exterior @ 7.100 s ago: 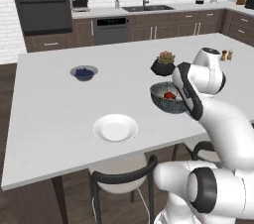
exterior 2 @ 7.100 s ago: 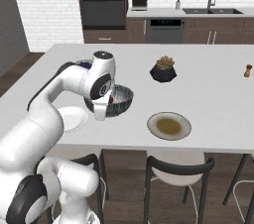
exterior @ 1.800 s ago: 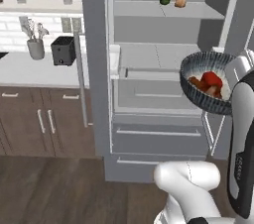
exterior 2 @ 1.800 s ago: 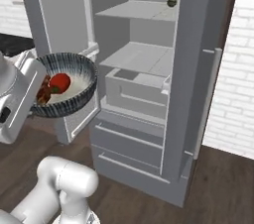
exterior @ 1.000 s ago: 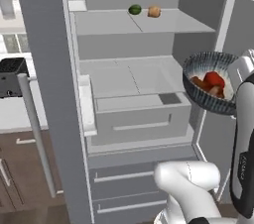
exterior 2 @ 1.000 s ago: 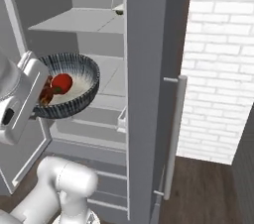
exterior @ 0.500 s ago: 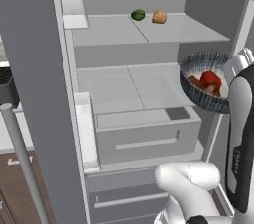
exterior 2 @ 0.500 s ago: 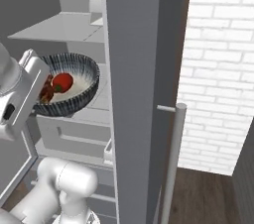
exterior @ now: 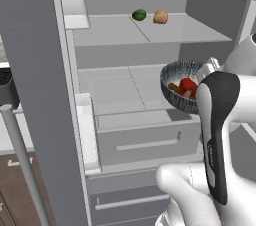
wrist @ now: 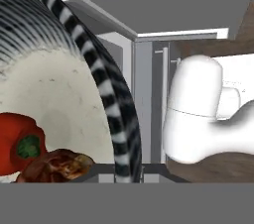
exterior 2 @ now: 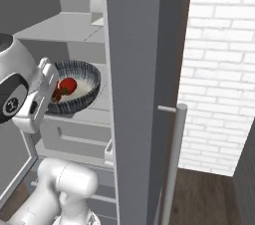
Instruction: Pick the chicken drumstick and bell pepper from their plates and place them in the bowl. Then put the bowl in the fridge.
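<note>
My gripper [wrist: 124, 172] is shut on the rim of the dark speckled bowl [exterior: 176, 86], held tilted in the air in front of the open grey fridge [exterior: 125, 65], level with its middle shelf. Inside the bowl lie the red bell pepper [exterior: 188, 84] and the reddish-brown chicken drumstick [exterior: 175, 89]. From the right base view the bowl [exterior 2: 79, 92] hangs left of the fridge's side wall, with the bell pepper [exterior 2: 66, 85] on its whitish inside. The hand view shows the bell pepper [wrist: 22, 143] beside the chicken drumstick [wrist: 58, 164], close to the fingers. The plates are out of view.
A green item [exterior: 139, 15] and a tan item [exterior: 160, 17] sit on the fridge's upper shelf. Drawers [exterior: 140, 142] lie below the middle shelf. The fridge door with its bins [exterior: 82, 120] stands open on the left; its handle [exterior: 22, 162] is near. A brick wall [exterior 2: 219, 69] rises at right.
The base has stayed in place before the fridge, so the shelves fill as much of both base views as before. The bowl stays held in my gripper, now nearer the middle shelf.
</note>
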### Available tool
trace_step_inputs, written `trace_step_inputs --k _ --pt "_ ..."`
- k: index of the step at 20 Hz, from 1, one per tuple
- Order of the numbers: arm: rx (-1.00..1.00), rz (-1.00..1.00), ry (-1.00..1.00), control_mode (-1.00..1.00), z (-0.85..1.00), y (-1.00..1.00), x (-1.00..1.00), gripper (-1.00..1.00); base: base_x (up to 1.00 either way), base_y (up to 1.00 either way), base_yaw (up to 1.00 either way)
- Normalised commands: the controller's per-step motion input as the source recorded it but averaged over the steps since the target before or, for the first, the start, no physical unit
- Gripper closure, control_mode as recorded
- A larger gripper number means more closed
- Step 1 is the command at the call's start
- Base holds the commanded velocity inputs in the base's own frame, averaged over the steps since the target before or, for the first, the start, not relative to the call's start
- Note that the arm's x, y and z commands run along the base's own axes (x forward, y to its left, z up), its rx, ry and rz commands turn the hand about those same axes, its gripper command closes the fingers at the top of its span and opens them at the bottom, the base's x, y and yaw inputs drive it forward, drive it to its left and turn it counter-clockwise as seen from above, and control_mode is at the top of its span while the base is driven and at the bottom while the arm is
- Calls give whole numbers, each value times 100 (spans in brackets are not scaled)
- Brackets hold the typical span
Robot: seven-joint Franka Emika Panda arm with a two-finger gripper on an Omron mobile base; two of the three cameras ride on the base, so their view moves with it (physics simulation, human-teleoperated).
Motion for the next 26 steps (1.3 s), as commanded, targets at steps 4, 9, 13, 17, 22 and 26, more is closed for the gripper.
trace_step_inputs --k 4,9,13,17,22,26 --pt "0 7 4 -100 -40 0 100 100 0 0 0" --pt "0 0 3 -100 -53 0 92 100 0 0 0" --pt "0 0 1 -100 -38 0 63 100 0 0 0" --pt "0 0 1 -100 -34 0 43 100 0 0 0" --pt "0 0 2 -100 -29 0 23 100 0 0 0" --pt "0 0 3 -100 -20 0 47 100 0 0 0"
